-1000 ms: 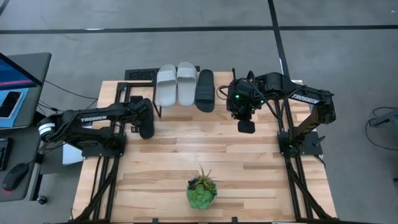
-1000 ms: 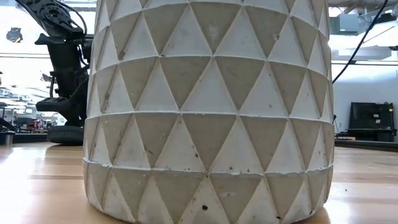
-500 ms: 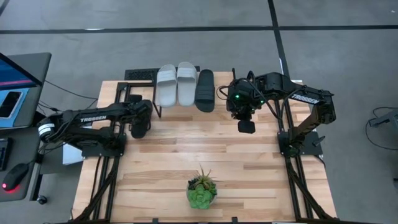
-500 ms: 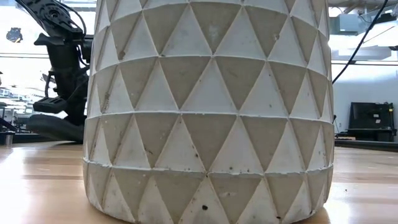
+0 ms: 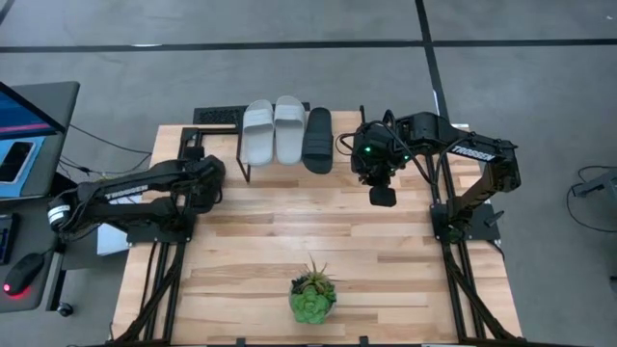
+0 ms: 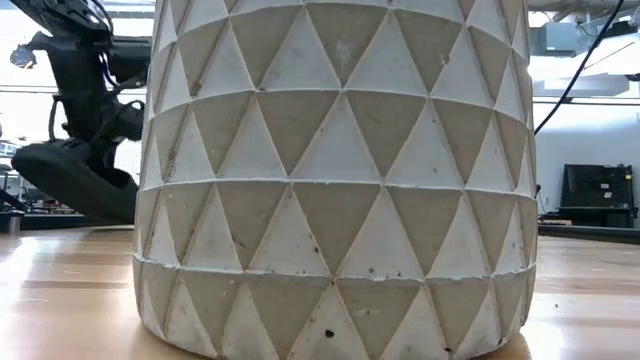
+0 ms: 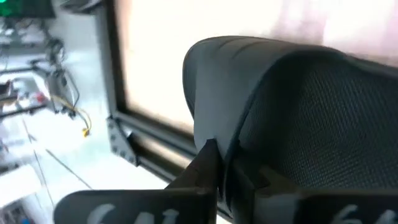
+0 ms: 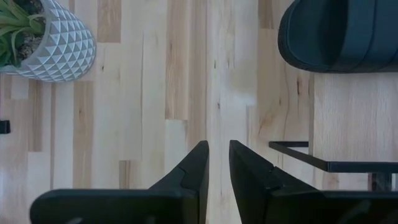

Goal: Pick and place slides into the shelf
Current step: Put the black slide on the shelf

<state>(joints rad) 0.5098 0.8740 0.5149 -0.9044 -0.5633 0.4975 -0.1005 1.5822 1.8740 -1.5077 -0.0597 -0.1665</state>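
Two light grey slides (image 5: 273, 130) and one black slide (image 5: 318, 140) lie side by side on the shelf (image 8: 351, 118) at the table's far edge. My left gripper (image 5: 207, 183), near the table's left side, is shut on another black slide (image 6: 70, 180). In the high view the arm hides that slide. My right gripper (image 5: 382, 198) hangs above the table just right of the shelf, pointing down. A narrow gap shows between its fingers (image 8: 219, 162), with nothing in it. My left gripper pinches the black slide between its two fingers at an edge (image 7: 233, 146), beside the slide's dotted surface (image 7: 323, 124). The fingers (image 7: 208, 162) slant downward. The slide is tilted and lifted clear of the table; which end is held, I cannot tell.
A green plant in a white faceted pot (image 5: 313, 301) stands near the table's near edge and fills most of the low view (image 6: 340, 170). The shelf's thin black wire leg (image 8: 323, 163) stands close to my right gripper. A desk with a monitor (image 5: 24, 116) lies beyond the left edge.
My left gripper has shut on the black slide that lay flat on the table, then risen and drawn back toward the table's left edge. The slide has come up off the table and now hangs tilted.
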